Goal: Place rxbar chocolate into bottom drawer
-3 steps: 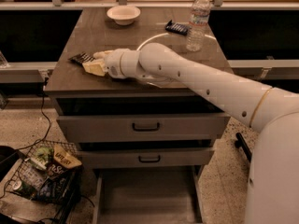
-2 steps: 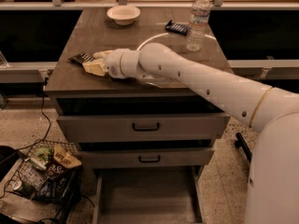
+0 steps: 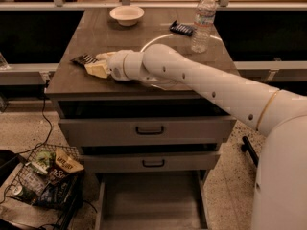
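Note:
The rxbar chocolate [image 3: 83, 59], a flat black bar with pale lettering, lies on the cabinet top [image 3: 96, 30] near its front left corner. My gripper [image 3: 97, 63] is down at the cabinet top, right at the bar's right end, with the white arm reaching in from the right. The bottom drawer [image 3: 151, 200] is pulled open below, a plain grey tray with nothing in it.
A white bowl [image 3: 126, 14], a dark blue bar [image 3: 182, 28] and a water bottle [image 3: 204, 16] stand at the back of the top. The two upper drawers [image 3: 149, 130] are shut. A wire basket of snacks [image 3: 45, 176] sits on the floor at left.

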You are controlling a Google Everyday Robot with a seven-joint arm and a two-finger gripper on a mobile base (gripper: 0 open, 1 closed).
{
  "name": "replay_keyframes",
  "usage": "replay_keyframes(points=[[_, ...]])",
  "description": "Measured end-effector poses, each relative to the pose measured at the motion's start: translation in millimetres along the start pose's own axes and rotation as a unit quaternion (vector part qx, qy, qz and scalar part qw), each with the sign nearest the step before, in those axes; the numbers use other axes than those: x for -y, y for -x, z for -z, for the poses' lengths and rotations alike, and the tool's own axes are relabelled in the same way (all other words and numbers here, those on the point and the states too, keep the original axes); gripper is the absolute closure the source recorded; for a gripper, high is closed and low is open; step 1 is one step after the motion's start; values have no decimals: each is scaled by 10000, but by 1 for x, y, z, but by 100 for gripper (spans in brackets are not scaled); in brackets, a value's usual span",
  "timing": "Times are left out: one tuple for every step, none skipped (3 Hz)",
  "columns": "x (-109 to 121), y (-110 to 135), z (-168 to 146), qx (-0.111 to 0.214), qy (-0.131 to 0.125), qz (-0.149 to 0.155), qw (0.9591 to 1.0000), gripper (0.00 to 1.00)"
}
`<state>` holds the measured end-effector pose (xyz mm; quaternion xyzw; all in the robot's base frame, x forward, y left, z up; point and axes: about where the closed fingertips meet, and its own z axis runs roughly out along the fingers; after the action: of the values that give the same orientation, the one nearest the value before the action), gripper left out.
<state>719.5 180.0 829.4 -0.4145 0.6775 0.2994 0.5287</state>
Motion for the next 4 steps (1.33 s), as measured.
replay_keyframes(points=[[0,0,0,1,0,1,10000,100],[0,0,0,1,1,1,10000,100],[0,0,0,0,1,2,10000,100],[0,0,0,0,1,2,10000,100]])
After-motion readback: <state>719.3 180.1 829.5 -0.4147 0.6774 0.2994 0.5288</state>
